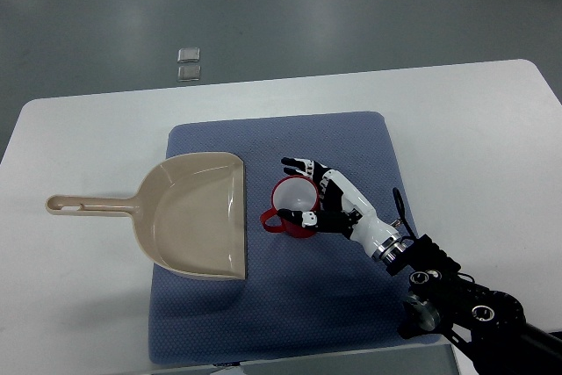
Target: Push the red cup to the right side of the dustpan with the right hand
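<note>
A small red cup with a white inside (292, 205) stands upright, mouth facing up, on a blue padded mat (351, 138) just right of a beige plastic dustpan (195, 215). The cup's handle juts toward the dustpan's open edge; the dustpan's long handle points away, leftward. The right hand (329, 199), black and white, cups the red cup's right side, fingers curved against it, not closed around it.
</note>
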`<state>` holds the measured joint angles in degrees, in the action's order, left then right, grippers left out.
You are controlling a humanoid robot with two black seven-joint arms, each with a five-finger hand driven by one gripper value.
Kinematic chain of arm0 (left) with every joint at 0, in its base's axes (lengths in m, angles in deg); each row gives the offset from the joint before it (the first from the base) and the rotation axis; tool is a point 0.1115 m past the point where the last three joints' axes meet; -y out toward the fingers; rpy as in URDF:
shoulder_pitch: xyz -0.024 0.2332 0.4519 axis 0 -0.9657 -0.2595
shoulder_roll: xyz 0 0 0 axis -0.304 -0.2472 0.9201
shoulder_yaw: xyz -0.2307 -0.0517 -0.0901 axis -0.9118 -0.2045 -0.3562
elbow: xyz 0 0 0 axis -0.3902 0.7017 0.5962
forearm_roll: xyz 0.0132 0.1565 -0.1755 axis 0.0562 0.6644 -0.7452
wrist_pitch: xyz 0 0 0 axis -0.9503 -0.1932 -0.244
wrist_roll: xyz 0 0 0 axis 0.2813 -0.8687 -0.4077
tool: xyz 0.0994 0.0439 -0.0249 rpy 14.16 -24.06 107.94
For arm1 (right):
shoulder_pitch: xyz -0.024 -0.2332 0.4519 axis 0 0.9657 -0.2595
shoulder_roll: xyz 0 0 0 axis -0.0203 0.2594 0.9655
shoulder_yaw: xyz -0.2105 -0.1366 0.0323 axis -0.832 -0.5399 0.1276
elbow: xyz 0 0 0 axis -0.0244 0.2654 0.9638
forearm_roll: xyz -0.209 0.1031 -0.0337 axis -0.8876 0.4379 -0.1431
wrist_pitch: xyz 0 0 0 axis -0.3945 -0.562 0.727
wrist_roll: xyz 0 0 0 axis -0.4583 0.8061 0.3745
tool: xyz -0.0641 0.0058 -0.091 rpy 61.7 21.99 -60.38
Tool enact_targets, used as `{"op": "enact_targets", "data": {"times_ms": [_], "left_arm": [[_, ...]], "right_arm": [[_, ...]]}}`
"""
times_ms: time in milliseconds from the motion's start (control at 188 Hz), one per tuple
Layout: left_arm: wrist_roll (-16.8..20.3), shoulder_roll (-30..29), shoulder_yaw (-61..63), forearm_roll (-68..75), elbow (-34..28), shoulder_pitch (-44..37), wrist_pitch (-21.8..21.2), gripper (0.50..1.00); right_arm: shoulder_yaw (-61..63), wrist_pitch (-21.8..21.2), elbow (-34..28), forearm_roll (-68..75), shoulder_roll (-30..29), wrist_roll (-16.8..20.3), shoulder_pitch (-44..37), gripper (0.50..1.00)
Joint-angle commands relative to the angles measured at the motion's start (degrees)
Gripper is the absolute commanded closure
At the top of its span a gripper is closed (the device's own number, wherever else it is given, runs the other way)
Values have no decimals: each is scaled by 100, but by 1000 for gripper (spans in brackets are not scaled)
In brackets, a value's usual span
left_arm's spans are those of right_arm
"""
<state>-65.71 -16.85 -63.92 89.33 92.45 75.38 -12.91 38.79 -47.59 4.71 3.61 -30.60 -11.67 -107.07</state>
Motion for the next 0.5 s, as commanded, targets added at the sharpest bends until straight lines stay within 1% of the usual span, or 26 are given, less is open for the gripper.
{"op": "enact_targets", "data": {"times_ms": [0,213,494], "left_arm": [[0,0,-2,0,0,0,0,500],[0,0,-2,0,0,0,0,500],[0,0,-2,0,0,0,0,500]], "right_arm": [[-2,-5,19,5,9,0,-5,574],[7,-5,283,-4,26,0,-5,574],[130,12,301,84,26,0,-145,574]]}}
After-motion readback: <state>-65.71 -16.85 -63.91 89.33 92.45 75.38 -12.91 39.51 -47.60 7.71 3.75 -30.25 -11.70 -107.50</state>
